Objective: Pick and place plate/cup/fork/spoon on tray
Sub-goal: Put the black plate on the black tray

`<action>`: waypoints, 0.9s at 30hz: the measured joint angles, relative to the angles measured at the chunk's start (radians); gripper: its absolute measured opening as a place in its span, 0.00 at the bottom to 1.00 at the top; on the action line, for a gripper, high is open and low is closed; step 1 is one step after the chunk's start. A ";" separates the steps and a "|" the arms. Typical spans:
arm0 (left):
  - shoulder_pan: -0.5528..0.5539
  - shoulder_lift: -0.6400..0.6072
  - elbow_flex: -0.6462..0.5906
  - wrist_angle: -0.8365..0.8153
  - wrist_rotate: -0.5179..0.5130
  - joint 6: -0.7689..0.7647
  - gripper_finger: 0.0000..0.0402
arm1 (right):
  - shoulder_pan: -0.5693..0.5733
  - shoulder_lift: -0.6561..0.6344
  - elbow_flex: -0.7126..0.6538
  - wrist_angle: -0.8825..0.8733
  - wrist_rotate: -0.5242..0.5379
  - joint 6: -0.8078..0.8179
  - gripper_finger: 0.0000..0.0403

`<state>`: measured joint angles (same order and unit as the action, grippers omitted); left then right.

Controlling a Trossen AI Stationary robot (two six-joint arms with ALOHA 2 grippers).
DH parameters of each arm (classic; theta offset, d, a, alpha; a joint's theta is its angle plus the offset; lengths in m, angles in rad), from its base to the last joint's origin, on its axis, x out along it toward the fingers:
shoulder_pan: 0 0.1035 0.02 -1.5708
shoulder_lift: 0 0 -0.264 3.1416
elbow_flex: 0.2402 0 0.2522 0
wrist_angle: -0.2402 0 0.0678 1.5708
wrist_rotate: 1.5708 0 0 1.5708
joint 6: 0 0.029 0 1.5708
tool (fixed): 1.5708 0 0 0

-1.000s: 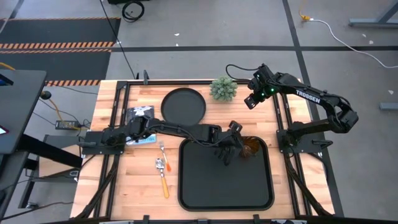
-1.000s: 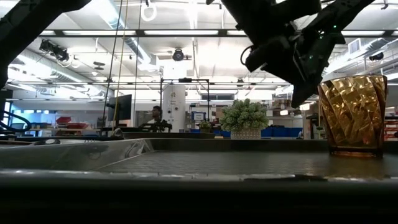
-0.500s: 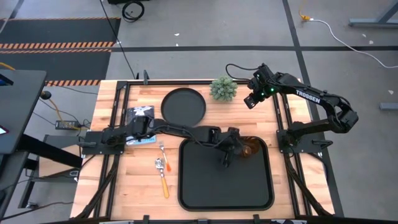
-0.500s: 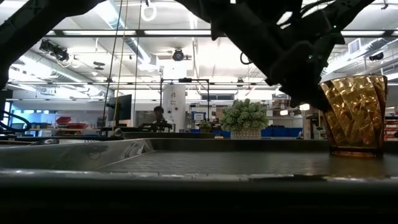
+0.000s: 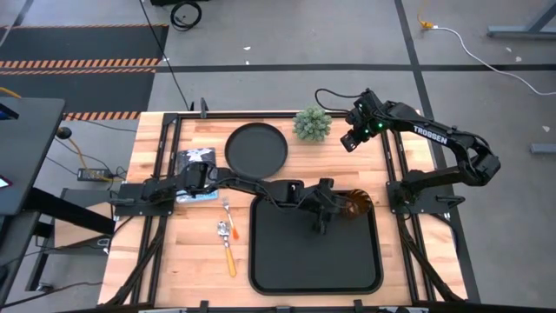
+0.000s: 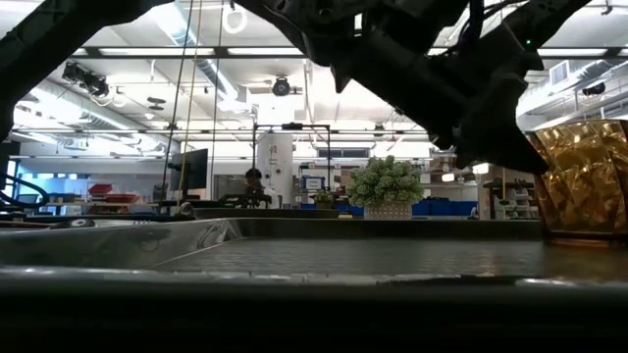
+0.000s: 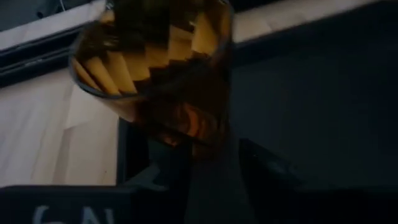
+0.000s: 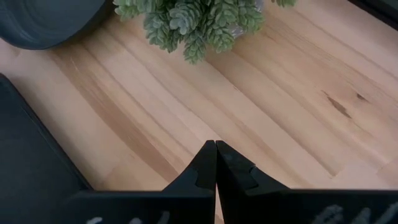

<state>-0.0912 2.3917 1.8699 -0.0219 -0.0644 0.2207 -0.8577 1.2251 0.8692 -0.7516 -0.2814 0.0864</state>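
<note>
On the wooden table (image 5: 174, 252), the tray (image 5: 287, 261) lies at 5 o'clock with the cup (image 5: 355, 205) in its 1 o'clock corner. The plate (image 5: 256, 146) is at 12 o'clock and the spoon (image 5: 228, 252) and fork (image 5: 228, 216) at 8. The left gripper (image 5: 328, 209) is beside the cup, I cannot tell its fingers; the right gripper (image 8: 216, 163) is closed, empty.

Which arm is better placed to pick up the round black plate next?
Probably the right. Its gripper hangs with shut fingers near the round matte-black plate, holding nothing. The left gripper is at the translucent amber cup on the black rectangular tray.
</note>
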 joint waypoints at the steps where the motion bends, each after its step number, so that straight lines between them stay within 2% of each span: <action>1: 0.006 0.000 -0.007 0.019 0.009 0.000 0.35 | 0.000 0.000 0.000 0.000 0.000 0.000 0.02; 8: 0.046 0.000 -0.080 0.162 0.070 0.023 0.35 | 0.000 0.000 0.000 0.000 0.000 0.000 0.02; 13: 0.052 -0.019 -0.077 0.038 0.073 0.048 0.35 | 0.000 0.000 0.000 -0.001 0.000 -0.006 0.02; 19: 0.040 -0.106 -0.073 -0.117 0.056 0.067 0.33 | 0.016 0.000 0.000 0.032 0.001 -0.008 0.02; 24: 0.027 -0.145 -0.091 -0.189 -0.013 0.104 0.24 | 0.067 0.000 0.000 0.102 0.001 -0.004 0.02; 27: 0.020 -0.185 -0.158 -0.186 -0.039 0.106 0.16 | 0.097 0.000 -0.001 0.131 0.000 -0.004 0.02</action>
<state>-0.0711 2.2062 1.7120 -0.2079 -0.1034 0.3271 -0.7607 1.2251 0.8684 -0.6203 -0.2810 0.0822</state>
